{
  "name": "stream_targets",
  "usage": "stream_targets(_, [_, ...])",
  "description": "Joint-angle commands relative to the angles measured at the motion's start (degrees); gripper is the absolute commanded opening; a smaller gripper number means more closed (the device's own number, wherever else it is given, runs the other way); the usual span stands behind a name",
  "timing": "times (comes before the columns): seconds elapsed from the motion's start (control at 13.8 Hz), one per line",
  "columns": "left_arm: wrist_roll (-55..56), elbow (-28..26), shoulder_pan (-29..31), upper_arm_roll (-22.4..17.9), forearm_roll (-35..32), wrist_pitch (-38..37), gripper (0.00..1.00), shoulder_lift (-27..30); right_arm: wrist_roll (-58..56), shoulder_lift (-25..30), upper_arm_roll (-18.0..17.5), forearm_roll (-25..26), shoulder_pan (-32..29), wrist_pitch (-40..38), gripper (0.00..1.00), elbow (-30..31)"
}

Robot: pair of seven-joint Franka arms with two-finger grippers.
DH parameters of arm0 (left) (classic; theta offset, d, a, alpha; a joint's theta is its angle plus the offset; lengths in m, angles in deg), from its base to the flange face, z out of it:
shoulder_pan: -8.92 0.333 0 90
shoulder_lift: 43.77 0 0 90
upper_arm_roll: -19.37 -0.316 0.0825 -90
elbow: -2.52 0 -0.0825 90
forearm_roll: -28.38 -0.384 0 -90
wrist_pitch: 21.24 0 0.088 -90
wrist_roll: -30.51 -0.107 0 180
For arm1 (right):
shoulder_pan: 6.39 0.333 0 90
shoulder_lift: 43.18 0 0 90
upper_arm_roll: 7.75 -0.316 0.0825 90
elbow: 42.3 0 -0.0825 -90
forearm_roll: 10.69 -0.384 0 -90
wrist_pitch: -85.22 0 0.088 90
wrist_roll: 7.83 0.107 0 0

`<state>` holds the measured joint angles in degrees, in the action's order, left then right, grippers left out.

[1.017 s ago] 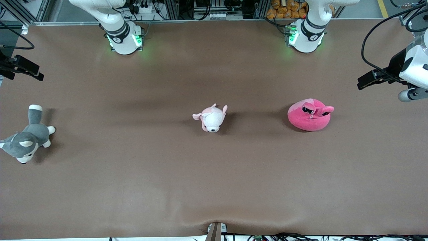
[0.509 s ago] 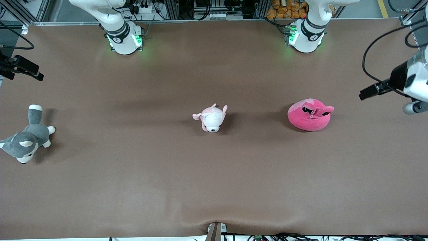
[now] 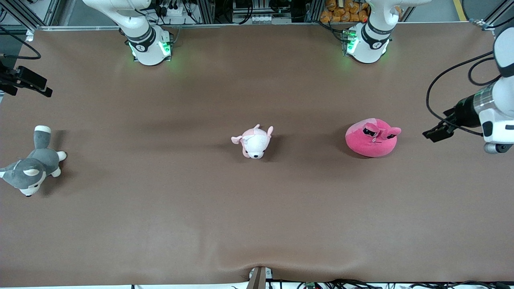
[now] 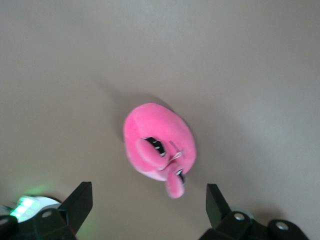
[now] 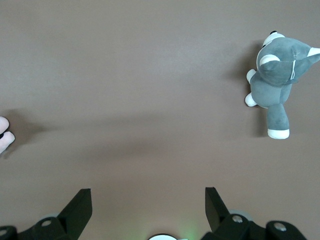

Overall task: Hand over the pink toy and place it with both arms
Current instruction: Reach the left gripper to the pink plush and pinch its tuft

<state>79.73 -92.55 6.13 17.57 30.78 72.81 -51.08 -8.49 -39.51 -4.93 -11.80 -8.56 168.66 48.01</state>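
Note:
The pink toy (image 3: 371, 138), a round hot-pink plush with dark half-lidded eyes and floppy ears, lies on the brown table toward the left arm's end. In the left wrist view the pink toy (image 4: 159, 146) lies on the table just ahead of the open fingers. My left gripper (image 3: 435, 133) hangs in the air over the table's edge at the left arm's end, beside the toy, open and empty (image 4: 149, 194). My right gripper (image 3: 28, 82) waits high over the right arm's end of the table, open and empty (image 5: 147, 196).
A pale pink-and-white plush puppy (image 3: 253, 142) lies mid-table. A grey-and-white husky plush (image 3: 32, 166) lies at the right arm's end and also shows in the right wrist view (image 5: 277, 82). Black cables (image 3: 441, 84) loop by the left wrist.
My left gripper has swung down the front view, from farther up at the table's edge to level with the pink toy. The right arm and the toys have not moved.

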Motion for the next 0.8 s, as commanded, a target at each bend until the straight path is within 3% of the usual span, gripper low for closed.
stream_targets(0.0, [3.86, -8.53, 2.44, 0.13, 4.96, 4.90, 1.00, 4.14, -0.39, -0.06, -0.54, 0.49, -0.64, -0.20, 1.00, -0.67])
stream_targets(0.29, [10.96, -15.83, 3.24, 0.48, 8.06, 10.53, 1.00, 4.94, -0.39, -0.06, -0.54, 0.49, -0.55, -0.20, 1.00, -0.67])
stream_targets(0.73, [25.29, -27.60, 3.32, 6.01, 9.38, 21.77, 1.00, 6.25, -0.39, -0.15, -0.54, 0.49, -0.46, -0.20, 1.00, -0.67])
